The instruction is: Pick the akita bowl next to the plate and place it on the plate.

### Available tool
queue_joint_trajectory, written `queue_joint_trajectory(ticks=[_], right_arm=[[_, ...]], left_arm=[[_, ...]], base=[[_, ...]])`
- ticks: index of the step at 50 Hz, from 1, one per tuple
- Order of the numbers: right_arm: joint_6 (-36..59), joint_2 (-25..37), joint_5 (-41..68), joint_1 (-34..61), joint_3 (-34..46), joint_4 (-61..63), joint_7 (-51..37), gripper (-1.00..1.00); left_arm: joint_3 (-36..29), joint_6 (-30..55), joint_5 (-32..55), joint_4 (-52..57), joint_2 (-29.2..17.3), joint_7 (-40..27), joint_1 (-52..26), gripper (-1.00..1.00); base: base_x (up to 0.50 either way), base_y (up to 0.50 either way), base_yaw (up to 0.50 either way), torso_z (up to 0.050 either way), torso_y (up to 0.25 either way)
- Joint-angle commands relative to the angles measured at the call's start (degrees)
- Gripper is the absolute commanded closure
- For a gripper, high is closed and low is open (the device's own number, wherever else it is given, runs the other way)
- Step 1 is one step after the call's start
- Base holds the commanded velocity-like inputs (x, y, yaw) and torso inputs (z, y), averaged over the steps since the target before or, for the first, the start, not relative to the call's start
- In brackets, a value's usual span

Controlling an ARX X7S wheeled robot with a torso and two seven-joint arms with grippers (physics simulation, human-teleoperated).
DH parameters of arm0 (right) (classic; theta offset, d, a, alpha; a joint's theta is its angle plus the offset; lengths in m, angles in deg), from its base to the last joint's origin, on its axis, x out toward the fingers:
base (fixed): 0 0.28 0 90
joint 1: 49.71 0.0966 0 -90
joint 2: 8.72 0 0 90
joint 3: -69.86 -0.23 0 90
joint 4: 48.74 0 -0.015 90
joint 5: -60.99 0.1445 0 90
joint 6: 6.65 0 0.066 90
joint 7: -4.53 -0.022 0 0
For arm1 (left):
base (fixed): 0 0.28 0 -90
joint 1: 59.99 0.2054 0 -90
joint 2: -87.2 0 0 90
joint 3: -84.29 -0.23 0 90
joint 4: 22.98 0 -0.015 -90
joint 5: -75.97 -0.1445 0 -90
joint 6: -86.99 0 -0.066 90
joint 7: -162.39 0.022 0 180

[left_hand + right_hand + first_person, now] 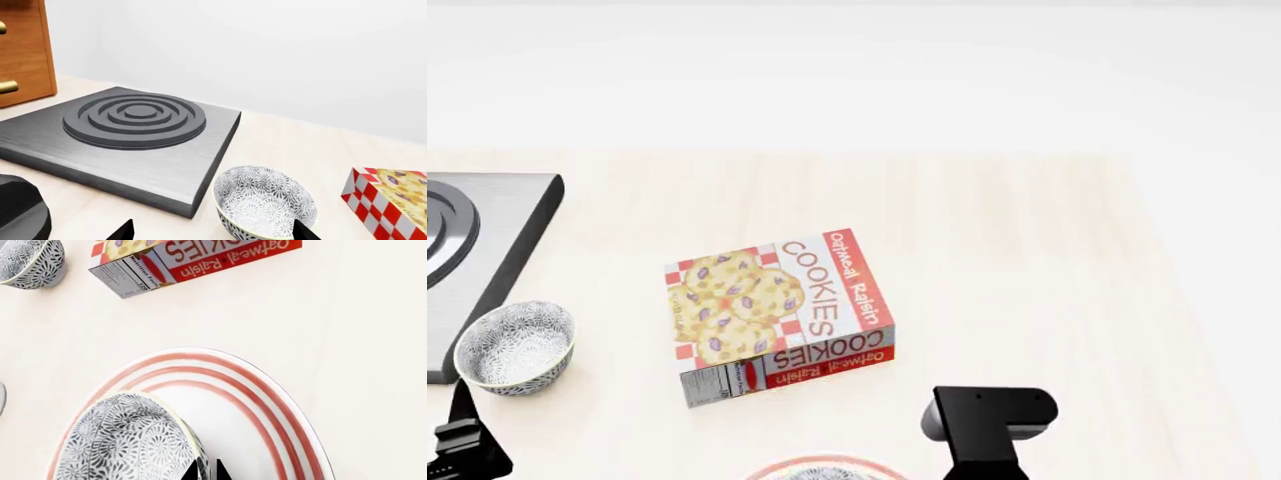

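Pale tabletop (1028, 250), akita bowl (127, 440) on plate (267, 405), both cropped, right gripper (207, 471) pinching its rim, left gripper (213, 231) spread.

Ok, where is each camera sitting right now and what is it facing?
Head: high, looking down on the table, cookie box and second bowl; both arms show low in frame.
Left wrist: low, facing the burner past the second bowl; left gripper tips show.
Right wrist: above the plate, looking down on the akita bowl; right gripper at its rim.
Shared: all three show second bowl and cookie box.
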Motion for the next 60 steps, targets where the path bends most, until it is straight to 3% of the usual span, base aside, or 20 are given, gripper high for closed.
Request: queue_joint_trajectory(ticks=[1,21,22,38,54,60], right_arm=[[-1.92,0.11,-1.67,0.08,1.35,-1.27,2.24,1.00],[-3.84,1.51,-4.27,-0.38,4.28,-0.38,6.04,1.00],[-4.27,1.84,-4.72,-0.53,4.61,0.55,6.64,-1.00],[-1.24,3.92,2.46,0.53,0.16,9.80,-2.13,-1.00],[1.28,7.51,16.56,4.78,-6.19,18.97,-16.21,-1.00],[-0.57,8.49,16.28,3.91,-8.13,23.90,-19.82,-1.00]], left_arm=[[-0.12,0.09,0.18,-0.03,-0.15,-0.11,-0.14,-1.00],[-0.42,-0.19,0.27,-0.17,-0.21,-0.31,-0.08,-1.00],[-0.44,-0.12,0.30,-0.11,-0.23,-0.34,-0.07,-1.00],[-0.61,-0.47,0.37,-0.46,-0.34,-0.38,-0.10,-1.00],[-0.84,-0.46,0.54,-0.44,-0.46,-0.53,-0.11,-1.00],[-0.87,-0.28,0.70,-0.17,-0.57,-0.65,0.01,-1.00]], base=[[0.00,0.00,0.00,0.000,0.000],[0.00,0.00,0.00,0.001,0.000],[0.00,0.00,0.00,0.000,0.000],[0.00,0.00,0.00,0.000,0.000],[0.00,0.00,0.00,0.000,0.000],[0.00,0.00,0.00,0.000,0.000]])
